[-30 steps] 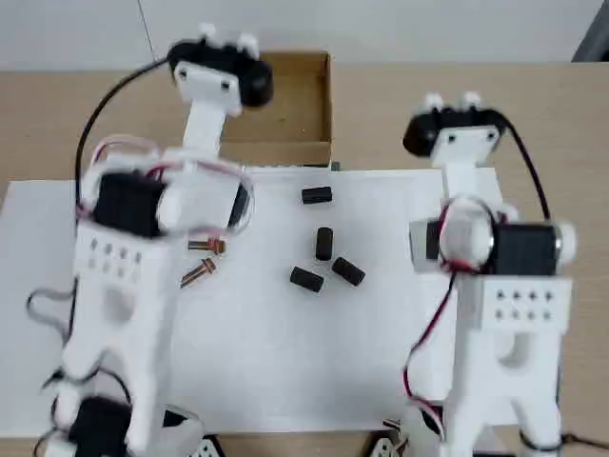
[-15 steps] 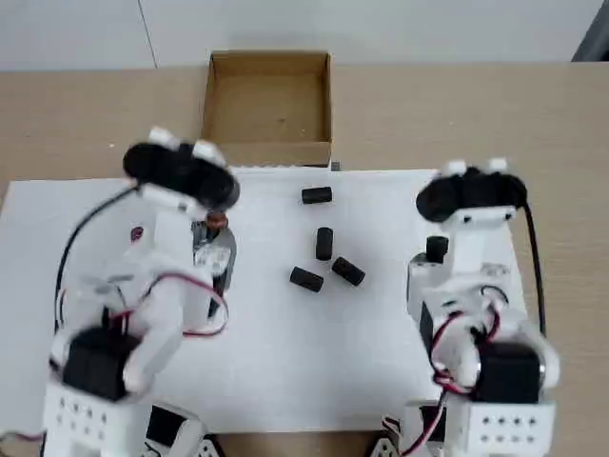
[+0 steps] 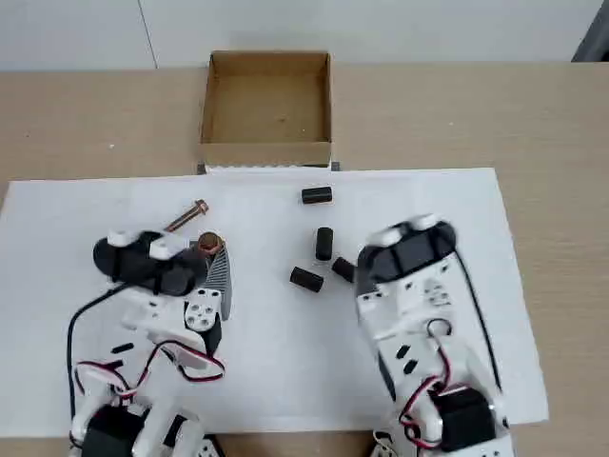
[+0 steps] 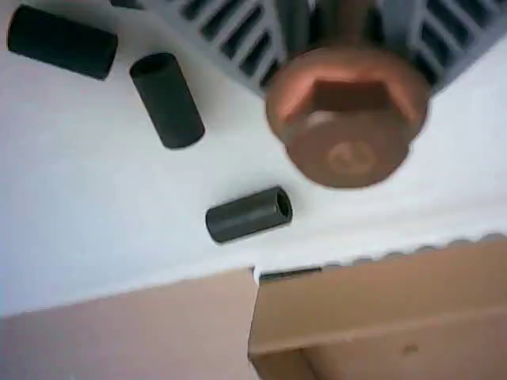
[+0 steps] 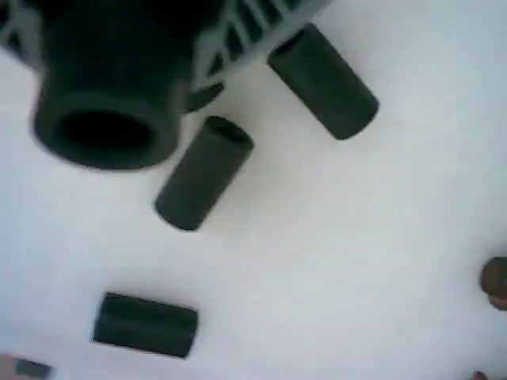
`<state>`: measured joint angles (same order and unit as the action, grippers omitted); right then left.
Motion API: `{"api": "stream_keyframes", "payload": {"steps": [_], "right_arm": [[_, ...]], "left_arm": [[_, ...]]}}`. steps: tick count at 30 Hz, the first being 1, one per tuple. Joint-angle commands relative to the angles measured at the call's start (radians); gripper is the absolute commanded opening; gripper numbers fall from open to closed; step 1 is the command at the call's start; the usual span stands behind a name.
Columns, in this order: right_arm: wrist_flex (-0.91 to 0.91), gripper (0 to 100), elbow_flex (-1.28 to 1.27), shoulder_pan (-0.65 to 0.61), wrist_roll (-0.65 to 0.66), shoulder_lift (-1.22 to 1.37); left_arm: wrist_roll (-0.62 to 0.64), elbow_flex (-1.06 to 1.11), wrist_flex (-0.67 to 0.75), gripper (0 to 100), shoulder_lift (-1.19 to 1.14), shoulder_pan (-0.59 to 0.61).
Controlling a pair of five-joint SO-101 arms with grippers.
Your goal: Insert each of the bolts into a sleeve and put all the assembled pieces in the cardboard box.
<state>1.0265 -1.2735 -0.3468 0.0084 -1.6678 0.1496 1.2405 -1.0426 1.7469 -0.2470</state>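
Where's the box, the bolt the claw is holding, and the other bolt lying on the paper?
cardboard box (image 3: 266, 105): high view, on its bare floor.
gripped bolt (image 4: 347, 119): left wrist view, on its copper head.
loose bolt (image 3: 186, 217): high view, on the middle of its shaft.

Copper bolt (image 4: 347, 119) gripped in left hand (image 4: 348, 24); black sleeve (image 5: 103, 131) in right hand (image 5: 119, 55).
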Motion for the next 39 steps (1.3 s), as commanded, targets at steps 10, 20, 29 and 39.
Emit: {"api": "stream_keyframes", "payload": {"steps": [10,20,29,39], "right_arm": [[-0.185,0.2,-0.198,-0.302,-0.009,-0.145],[-0.302,0.2,-0.284,-0.443,-0.003,-0.147],[-0.384,0.2,-0.322,-0.532,-0.002,-0.145],[-0.375,0.2,-0.324,-0.524,-0.002,-0.145]], "left_arm": [[0.322,0.110,0.199,1,0.063,0.000],[0.394,0.114,0.198,1,0.063,-0.006],[0.396,0.110,0.198,1,0.063,-0.043],[0.394,0.077,0.212,1,0.064,-0.132]]}}
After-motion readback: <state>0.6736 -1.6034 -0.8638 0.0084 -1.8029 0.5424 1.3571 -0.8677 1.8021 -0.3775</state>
